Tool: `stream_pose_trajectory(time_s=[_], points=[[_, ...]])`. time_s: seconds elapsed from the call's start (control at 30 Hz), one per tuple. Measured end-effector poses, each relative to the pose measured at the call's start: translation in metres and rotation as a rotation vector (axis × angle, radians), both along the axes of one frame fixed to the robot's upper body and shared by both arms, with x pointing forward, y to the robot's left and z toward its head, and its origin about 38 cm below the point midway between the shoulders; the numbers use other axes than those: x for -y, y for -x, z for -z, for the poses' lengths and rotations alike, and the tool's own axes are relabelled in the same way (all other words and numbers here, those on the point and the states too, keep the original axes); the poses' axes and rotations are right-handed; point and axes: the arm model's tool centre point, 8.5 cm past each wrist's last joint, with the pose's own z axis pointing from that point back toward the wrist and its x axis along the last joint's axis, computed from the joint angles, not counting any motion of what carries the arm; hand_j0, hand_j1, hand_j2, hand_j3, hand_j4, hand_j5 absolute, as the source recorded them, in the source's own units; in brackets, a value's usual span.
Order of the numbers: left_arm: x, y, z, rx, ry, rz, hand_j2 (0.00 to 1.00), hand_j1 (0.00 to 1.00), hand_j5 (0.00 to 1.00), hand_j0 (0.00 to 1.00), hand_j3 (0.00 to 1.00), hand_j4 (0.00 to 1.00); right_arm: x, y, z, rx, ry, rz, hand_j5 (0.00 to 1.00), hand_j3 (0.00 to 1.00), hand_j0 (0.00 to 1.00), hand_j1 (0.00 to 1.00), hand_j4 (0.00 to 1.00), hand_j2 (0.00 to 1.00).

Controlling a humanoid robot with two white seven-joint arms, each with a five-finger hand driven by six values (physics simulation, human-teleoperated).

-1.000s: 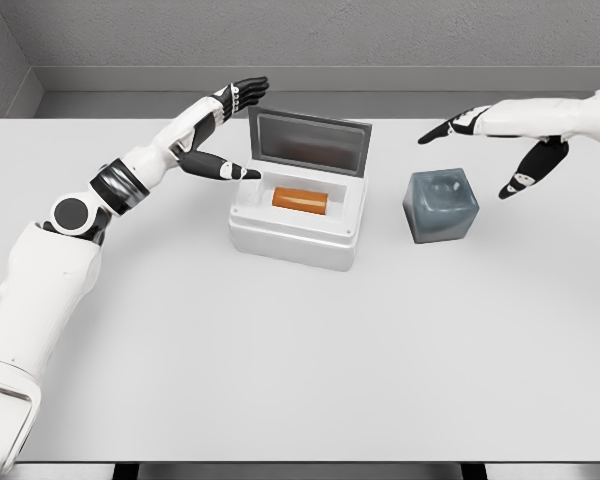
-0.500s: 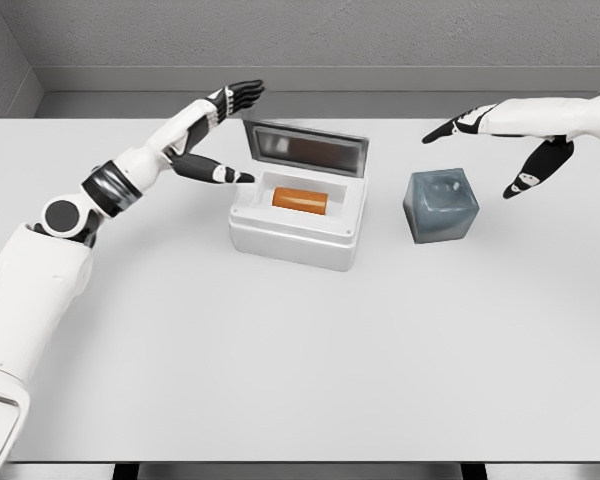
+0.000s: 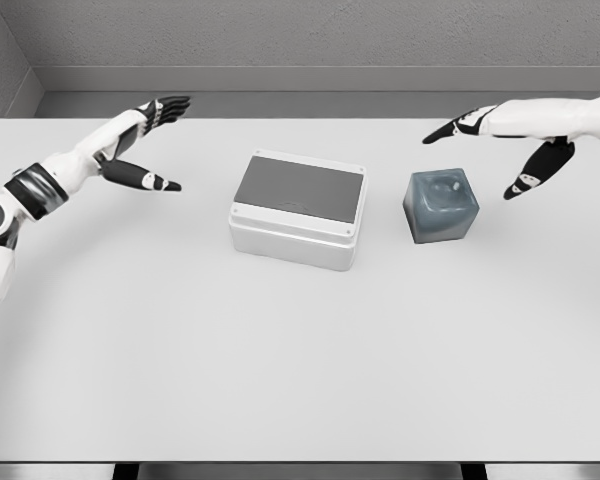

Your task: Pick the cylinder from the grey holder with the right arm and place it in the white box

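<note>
You are seeing both hands, left (image 3: 145, 140) and right (image 3: 500, 145), hanging spread and empty because the white box (image 3: 298, 208) is lying lidded beside the grey holder (image 3: 440, 204).

A white table (image 3: 280, 380) — grey wall (image 3: 310, 35) behind.

Left robot hand (image 3: 140, 140) raised, fingers spread, right robot hand (image 3: 505, 145) raised, fingers spread

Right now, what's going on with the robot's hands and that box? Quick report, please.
Left hand open, clear of white box. Right hand open, beyond grey holder. Box lid shut; cylinder not visible. Nothing in the way.
</note>
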Motion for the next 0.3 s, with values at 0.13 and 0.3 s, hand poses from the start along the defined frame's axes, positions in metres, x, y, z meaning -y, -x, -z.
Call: stream_pose_trajectory(time_s=[0.13, 0.3], points=[[-0.009, 0.017, 0.013, -0.026, 0.079, -0.007, 1.0, 1.0, 1.0, 1.0, 1.0, 1.0, 0.002, 0.0, 0.0, 0.001, 0.001, 0.004, 1.0, 1.0, 1.0, 1.0, 1.0, 1.0], [-0.043, 0.039, -0.016, 0.021, 0.168, -0.01, 1.0, 1.0, 1.0, 1.0, 1.0, 1.0, 0.001, 0.0, 0.0, 0.001, 0.0, 0.001, 1.0, 1.0, 1.0, 1.0, 1.0, 1.0]])
